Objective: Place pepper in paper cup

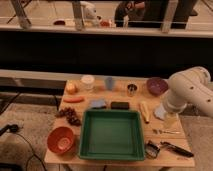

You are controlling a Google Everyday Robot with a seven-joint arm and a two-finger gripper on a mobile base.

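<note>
The pepper (pixel 73 99), a long orange-red piece, lies on the wooden table (pixel 130 156) near its left edge. The paper cup (pixel 87 81), short, wide and white, stands upright at the back left, just behind the pepper. My white arm comes in from the right. Its gripper (pixel 169 119) hangs over the right side of the table, far from both pepper and cup, open and holding nothing.
A green tray (pixel 111 150) fills the table's middle front. An orange bowl (pixel 61 139) and grapes (pixel 69 115) sit at the left. A yellow fruit (pixel 71 88), blue cup (pixel 109 83), metal cup (pixel 131 89) and purple bowl (pixel 156 86) line the back. Sponges (pixel 120 105) and utensils (pixel 172 148) are also there.
</note>
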